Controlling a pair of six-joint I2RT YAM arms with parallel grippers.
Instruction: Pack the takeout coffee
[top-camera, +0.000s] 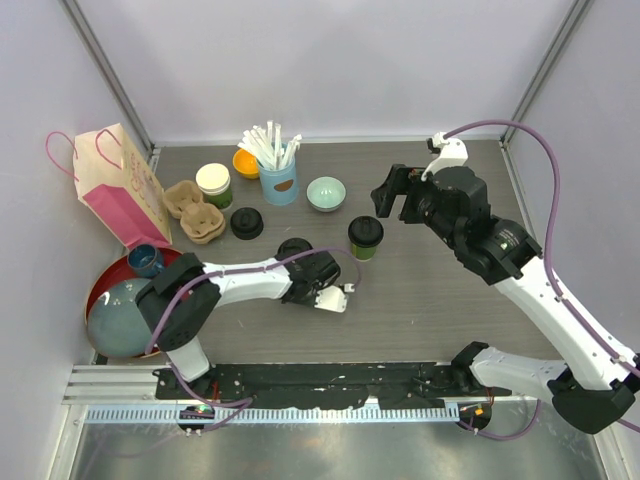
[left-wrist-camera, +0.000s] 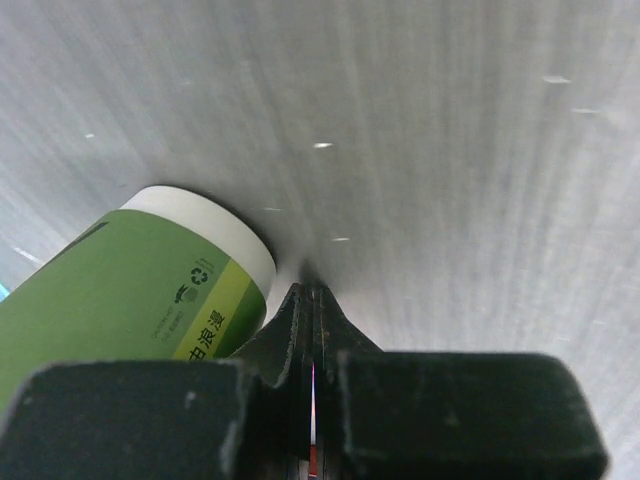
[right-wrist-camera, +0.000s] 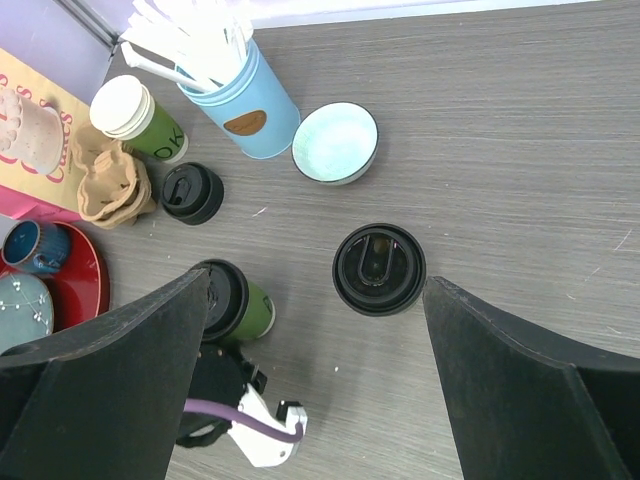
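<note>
One dark-green coffee cup with a black lid (top-camera: 365, 236) stands mid-table; it also shows in the right wrist view (right-wrist-camera: 378, 268). My right gripper (top-camera: 397, 200) hangs open above it, and the lid sits well below its wide-spread fingers (right-wrist-camera: 500, 380). A second lidded green cup (top-camera: 293, 250) stands to the left, also in the right wrist view (right-wrist-camera: 238, 300). My left gripper (left-wrist-camera: 312, 290) is shut and empty, tips close to the table, right beside this cup's green wall (left-wrist-camera: 140, 300). A loose black lid (top-camera: 247, 222) lies on the table.
At the back are a blue cup of white straws (top-camera: 275, 170), a pale green bowl (top-camera: 326, 193), an orange bowl (top-camera: 245, 162) and a white-topped green cup (top-camera: 214, 185). At the left are a brown cup carrier (top-camera: 195, 212), a pink paper bag (top-camera: 120, 185) and a red tray (top-camera: 100, 285).
</note>
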